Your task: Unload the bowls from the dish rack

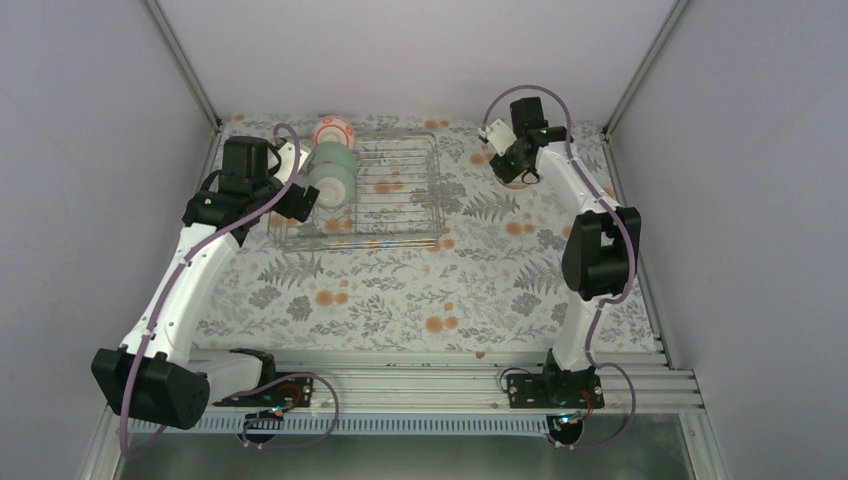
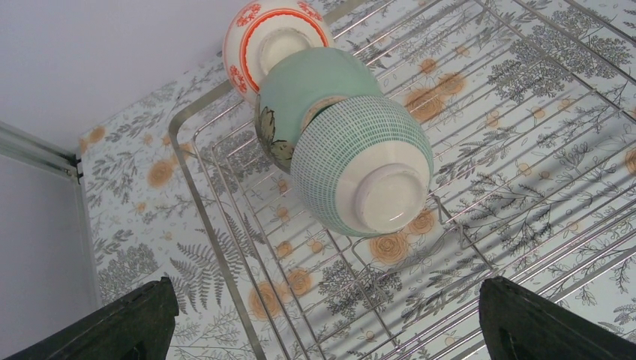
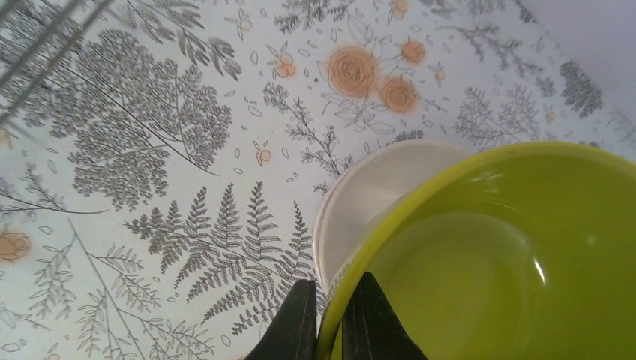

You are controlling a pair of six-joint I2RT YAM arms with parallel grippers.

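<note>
The silver wire dish rack (image 1: 400, 215) stands at the back left. In the left wrist view, three bowls lean in a row in the rack (image 2: 196, 196): a white one with an orange-red pattern (image 2: 274, 37), a pale mint green one (image 2: 311, 79) and a green-checked one with a white foot (image 2: 360, 169). My left gripper (image 1: 301, 200) is open and empty just short of them, its jaws wide apart (image 2: 330, 330). My right gripper (image 3: 332, 319) is shut on the rim of the yellow-green bowl (image 3: 495, 255), held over a white bowl (image 3: 375, 195) on the table at the back right (image 1: 515, 165).
The table has a floral cloth (image 1: 400, 290). Grey walls and metal frame posts (image 1: 185, 60) close in the back and sides. An aluminium rail (image 1: 420, 385) with both arm bases runs along the near edge.
</note>
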